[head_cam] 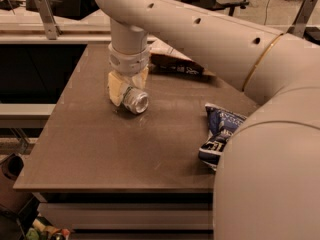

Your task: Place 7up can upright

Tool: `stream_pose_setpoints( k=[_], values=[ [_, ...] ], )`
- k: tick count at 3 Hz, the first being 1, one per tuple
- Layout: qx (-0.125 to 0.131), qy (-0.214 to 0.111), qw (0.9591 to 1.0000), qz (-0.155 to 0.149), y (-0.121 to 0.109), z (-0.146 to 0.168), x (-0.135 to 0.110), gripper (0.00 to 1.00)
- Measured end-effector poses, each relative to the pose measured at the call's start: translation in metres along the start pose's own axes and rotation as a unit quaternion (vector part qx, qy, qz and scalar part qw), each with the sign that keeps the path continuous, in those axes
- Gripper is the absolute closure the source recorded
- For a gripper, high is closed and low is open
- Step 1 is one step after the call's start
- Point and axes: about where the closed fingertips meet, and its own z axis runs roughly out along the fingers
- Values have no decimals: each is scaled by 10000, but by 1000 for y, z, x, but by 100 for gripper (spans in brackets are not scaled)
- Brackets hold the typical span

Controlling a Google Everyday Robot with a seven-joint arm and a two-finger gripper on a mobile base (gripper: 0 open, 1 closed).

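Gripper hung from the arm directly over the can, its cream fingers closing around the can's sides. The can lay on its side on the table, end toward the camera. A brown bag sat behind the can, and a blue bag lay well to its right.

Table: plain matte dark brown. Gripper, low over the table's rear left and closing around the 7up can: cream-yellow fingers, pale grey wrist. Can: silver, bare metal end. Arm: off-white, small dark holes, one thin gold band. Chip bag: dark blue, white lettering. Rear snack bag: brown and cream.
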Motion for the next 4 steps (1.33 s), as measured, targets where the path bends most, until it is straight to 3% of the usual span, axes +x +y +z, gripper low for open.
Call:
stream_pose_setpoints(
  k=[2,3,4],
  values=[
    [-8,-12,10000,-10,1,3,-2,88],
    [-12,-16,10000,-15,1,5,-3,100],
    [-9,-19,10000,-16,1,5,-3,100]
  ],
)
